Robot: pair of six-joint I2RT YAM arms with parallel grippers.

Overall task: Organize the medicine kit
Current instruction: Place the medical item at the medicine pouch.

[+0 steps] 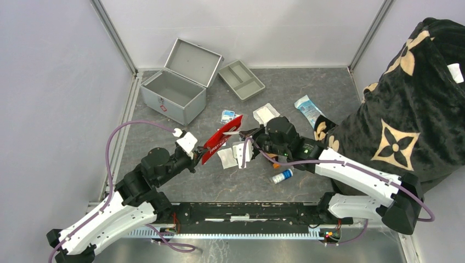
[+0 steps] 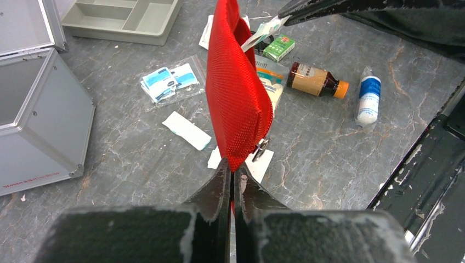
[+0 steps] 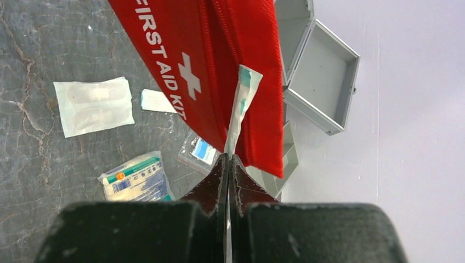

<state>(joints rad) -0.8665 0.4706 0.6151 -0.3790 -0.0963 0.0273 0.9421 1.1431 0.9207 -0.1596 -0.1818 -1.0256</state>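
The medicine kit point(image 1: 174, 94) stands at the back left, a silver-grey case with its lid point(image 1: 193, 59) raised and nothing showing inside; it also shows as the case point(image 2: 33, 109) and the case point(image 3: 321, 82). My left gripper point(image 2: 231, 167) is shut on the lower corner of a red first aid pouch point(image 2: 236, 93), holding it up on edge above the table. My right gripper point(image 3: 228, 160) is shut on a thin white and green plaster packet point(image 3: 242, 101). The packet's far end rests against the pouch point(image 3: 181, 66) at its zip edge. From above, both grippers meet at the pouch point(image 1: 222, 139).
A grey divided tray point(image 1: 241, 79) lies beside the case. Loose on the table are a zip bag of blue packets point(image 2: 167, 82), a brown bottle point(image 2: 315, 80), a white bottle point(image 2: 368, 98), a green box point(image 2: 278, 46) and dressing packets point(image 3: 93, 104). A black patterned blanket point(image 1: 406, 109) covers the right side.
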